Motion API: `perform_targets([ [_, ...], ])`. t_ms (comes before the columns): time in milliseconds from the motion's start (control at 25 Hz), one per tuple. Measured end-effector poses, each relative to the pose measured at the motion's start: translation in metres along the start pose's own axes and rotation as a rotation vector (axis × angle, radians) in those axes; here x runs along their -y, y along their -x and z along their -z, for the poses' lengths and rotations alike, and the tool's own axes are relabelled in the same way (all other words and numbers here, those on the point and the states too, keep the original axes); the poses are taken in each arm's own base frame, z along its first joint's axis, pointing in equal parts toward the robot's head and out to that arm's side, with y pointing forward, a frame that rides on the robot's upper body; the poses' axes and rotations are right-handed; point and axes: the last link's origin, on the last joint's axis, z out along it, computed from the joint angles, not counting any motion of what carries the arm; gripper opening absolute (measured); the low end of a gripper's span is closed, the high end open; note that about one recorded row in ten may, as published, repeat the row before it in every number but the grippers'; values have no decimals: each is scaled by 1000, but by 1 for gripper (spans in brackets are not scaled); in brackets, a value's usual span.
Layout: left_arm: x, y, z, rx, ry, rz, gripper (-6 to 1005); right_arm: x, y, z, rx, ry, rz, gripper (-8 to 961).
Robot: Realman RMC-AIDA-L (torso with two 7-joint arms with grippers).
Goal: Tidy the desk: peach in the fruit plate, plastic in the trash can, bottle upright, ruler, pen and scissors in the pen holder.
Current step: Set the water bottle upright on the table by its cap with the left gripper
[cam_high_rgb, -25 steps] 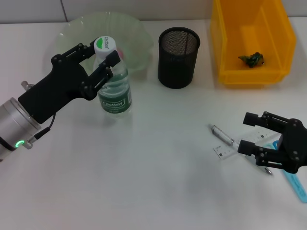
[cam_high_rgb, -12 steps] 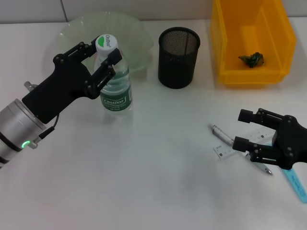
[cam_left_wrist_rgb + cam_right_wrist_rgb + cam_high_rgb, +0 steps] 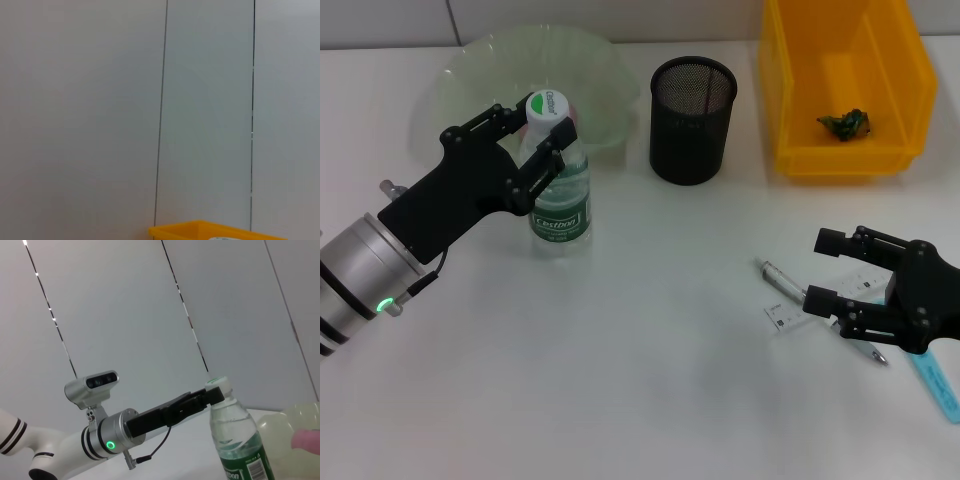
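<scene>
Three views disagree on how much they give. Only the head view lays out the whole desk; the right wrist view looks across at the left arm and the bottle (image 3: 239,440) from the side and catches a pink shape at its edge inside the pale plate — the peach (image 3: 306,439), mostly out of frame. The left wrist view shows little beyond a wall and the rim of the yellow trash can (image 3: 200,231).

From the head view, the left arm reaches in from the near left, its black left gripper (image 3: 525,135) at the neck of the bottle (image 3: 556,180), one finger on either side of the white-and-green cap. The fingers press the neck. The bottle stands upright just in front of the fruit plate (image 3: 490,65), with a green label and clear body.

Low at the right, the right gripper (image 3: 825,272) hovers with its fingers spread apart over the pen (image 3: 783,282), a clear ruler (image 3: 782,317) and the blue-handled scissors (image 3: 935,385). The black mesh pen holder (image 3: 692,120) stands between plate and trash can (image 3: 790,100) — a green scrap of plastic (image 3: 845,123) lies inside the can.
</scene>
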Motion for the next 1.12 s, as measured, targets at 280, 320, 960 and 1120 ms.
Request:
perform_targets([
  [280,0,2,0,9,-1,-20,447,0,0,0,0,1,-1,816],
  [320,0,2,0,10,0,-22,447,0,0,0,0,1,-1,816],
  [960,-3,-2,5,-23,3,-28,659,0,1,0,2,-1,-3,817],
  [1120,-6,-9,12,-89,12,-22,776,1,1,0,7,-5,-3,817],
])
